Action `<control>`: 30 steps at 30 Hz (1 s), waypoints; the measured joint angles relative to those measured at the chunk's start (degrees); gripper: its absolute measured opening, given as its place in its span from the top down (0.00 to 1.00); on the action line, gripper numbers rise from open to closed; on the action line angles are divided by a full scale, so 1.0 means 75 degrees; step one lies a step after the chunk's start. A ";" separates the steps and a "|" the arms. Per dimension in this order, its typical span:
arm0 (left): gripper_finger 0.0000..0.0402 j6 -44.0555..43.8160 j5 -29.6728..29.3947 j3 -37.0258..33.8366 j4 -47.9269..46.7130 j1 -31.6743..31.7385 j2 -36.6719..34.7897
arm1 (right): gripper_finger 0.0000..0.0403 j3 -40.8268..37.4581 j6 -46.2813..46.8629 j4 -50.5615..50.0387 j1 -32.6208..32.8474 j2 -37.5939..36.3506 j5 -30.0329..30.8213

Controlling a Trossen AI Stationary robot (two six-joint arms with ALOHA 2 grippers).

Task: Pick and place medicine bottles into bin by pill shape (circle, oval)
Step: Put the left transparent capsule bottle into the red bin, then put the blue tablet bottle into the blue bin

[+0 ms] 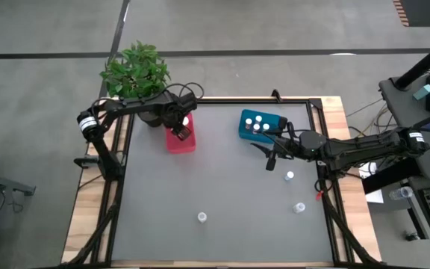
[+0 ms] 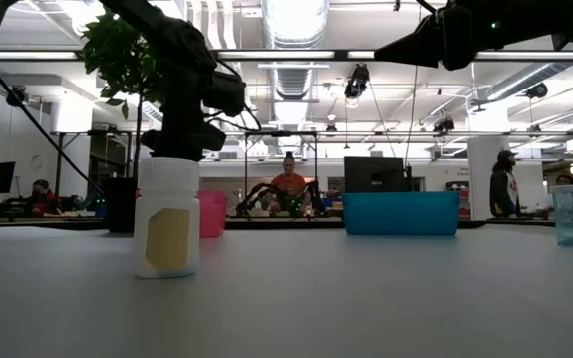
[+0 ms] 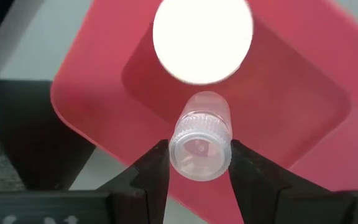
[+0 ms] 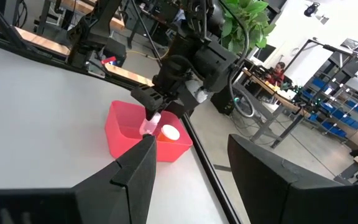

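My left gripper [image 1: 181,128] hangs over the pink-red bin [image 1: 181,142] and is shut on a small clear bottle [image 3: 200,140]. A white-capped bottle [image 3: 202,40] stands inside that bin. The teal-blue bin [image 1: 260,125] holds several white-capped bottles. My right gripper [image 1: 269,155] is open and empty, just near of the teal bin. Three loose bottles stand upright on the table, one at the right [image 1: 290,176], one farther near right [image 1: 299,207] and one near the front middle [image 1: 201,217]. My left gripper pinches the clear bottle's round sides [image 3: 174,149] between its two fingers [image 3: 151,171]. The fingers point down into the pink-red bin. The bottle lies along the fingers, lifted clear, its free end hanging just above the bin's inside [image 4: 148,127].
A potted plant [image 1: 136,75] stands at the far left corner, right behind the pink-red bin. A raised black frame [image 1: 333,149] edges the grey table. In the low view the front bottle [image 2: 167,231] stands close. People sit and stand in the room beyond the table.
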 joint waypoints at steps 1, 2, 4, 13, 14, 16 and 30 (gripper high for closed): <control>0.68 -0.0044 0.0001 -0.0051 -0.0010 0.0000 0.0000 | 0.54 0.0000 0.0000 0.0001 0.0000 -0.0001 0.0000; 0.68 -0.0109 -0.0002 -0.0102 -0.0007 0.0000 0.0000 | 0.54 0.0000 0.0000 -0.0001 0.0000 -0.0001 0.0000; 0.68 -0.0154 -0.0013 -0.0192 0.0036 0.0000 0.0000 | 0.54 0.0000 -0.0003 -0.0001 0.0000 -0.0001 0.0001; 0.68 -0.0160 -0.0113 -0.0258 0.0118 0.0000 0.0006 | 0.54 0.0000 -0.0003 -0.0001 0.0002 -0.0001 0.0001; 0.68 -0.0158 -0.0114 -0.0258 0.0116 0.0000 0.0006 | 0.54 0.0000 -0.0003 -0.0001 0.0000 -0.0001 -0.0001; 0.68 -0.0155 -0.0115 -0.0258 0.0116 0.0000 0.0006 | 0.54 0.0000 -0.0003 -0.0001 0.0000 0.0000 0.0001; 0.48 -0.0059 -0.0116 -0.0128 0.0082 -0.0006 -0.0010 | 0.54 0.0000 -0.0003 -0.0001 0.0000 0.0001 0.0000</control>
